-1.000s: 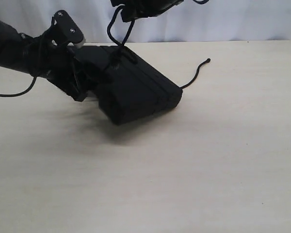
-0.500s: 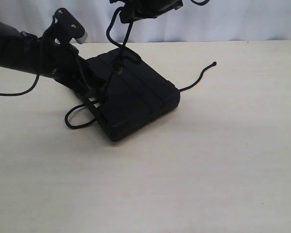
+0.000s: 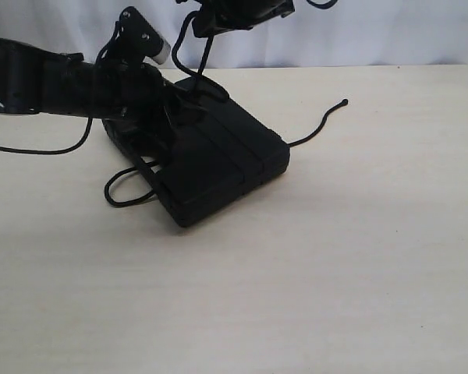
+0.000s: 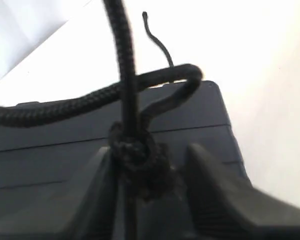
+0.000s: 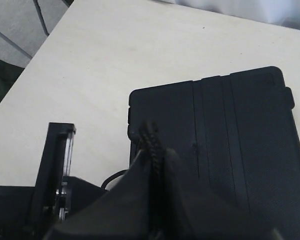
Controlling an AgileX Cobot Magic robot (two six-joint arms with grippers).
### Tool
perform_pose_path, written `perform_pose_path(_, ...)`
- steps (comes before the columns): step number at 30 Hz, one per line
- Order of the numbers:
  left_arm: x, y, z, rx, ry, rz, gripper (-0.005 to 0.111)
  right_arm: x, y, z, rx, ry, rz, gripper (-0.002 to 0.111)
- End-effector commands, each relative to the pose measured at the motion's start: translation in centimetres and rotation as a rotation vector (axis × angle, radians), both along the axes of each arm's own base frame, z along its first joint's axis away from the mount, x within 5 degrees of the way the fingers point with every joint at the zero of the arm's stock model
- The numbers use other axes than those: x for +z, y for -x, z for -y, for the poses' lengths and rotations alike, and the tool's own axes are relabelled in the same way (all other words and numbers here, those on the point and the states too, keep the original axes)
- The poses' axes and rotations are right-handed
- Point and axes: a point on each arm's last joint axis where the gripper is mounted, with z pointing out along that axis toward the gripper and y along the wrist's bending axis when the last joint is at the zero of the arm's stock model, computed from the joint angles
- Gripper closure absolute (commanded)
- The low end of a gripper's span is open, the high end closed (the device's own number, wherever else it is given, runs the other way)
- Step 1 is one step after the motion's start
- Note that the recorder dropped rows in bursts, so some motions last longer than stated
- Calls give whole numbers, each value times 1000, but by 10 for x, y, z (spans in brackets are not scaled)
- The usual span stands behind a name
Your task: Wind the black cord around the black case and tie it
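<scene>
Pale table (image 3: 335, 265), white backdrop (image 3: 390, 31); right pincer (image 5: 152, 146) clenched on black cord (image 3: 321, 121) above black case (image 3: 218, 160); left pincer (image 4: 147, 162): grip unclear.

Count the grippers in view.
2. The left gripper straddles the knot in the cord on the case; the right gripper hangs above the case, pinching the cord.

The exterior camera stands off the pale wooden counter (image 3: 335, 257), raised, looking down across it toward a white backdrop (image 3: 390, 31) from middling range. The left wrist camera looks from very close, past the left fingers (image 4: 215, 190). The right wrist camera looks down over the right fingers (image 5: 185, 200) from higher up. All three share the flat matte black plastic case (image 4: 50, 150) and the thin black braided cord (image 4: 126, 65).
</scene>
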Motion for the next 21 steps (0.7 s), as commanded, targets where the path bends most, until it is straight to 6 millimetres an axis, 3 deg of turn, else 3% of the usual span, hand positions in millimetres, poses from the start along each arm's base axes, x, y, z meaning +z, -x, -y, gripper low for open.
perform_pose_path(1,-3,-8,6,-46,33,12,88,9,2,2,-4,-12,15,104)
perform_pose_path(5,-12,-17,6,-34,22,-1,106,8,2,2,-26,-20,-1,104)
perform_pose_path(11,-23,-21,-6,-9,-4,-22,107,7,1,5,-31,-1,2,98)
perform_pose_path(13,-22,-22,-12,-10,0,-21,107,7,0,8,-39,37,18,89)
perform_pose_path(16,-23,-23,-22,-4,3,-24,107,5,-3,15,-78,105,34,67)
perform_pose_path(19,-22,-20,-23,-56,31,-33,107,9,-6,26,-119,146,54,35)
perform_pose_path(21,-21,-16,-19,-126,34,-31,107,10,-9,35,-135,184,74,20)
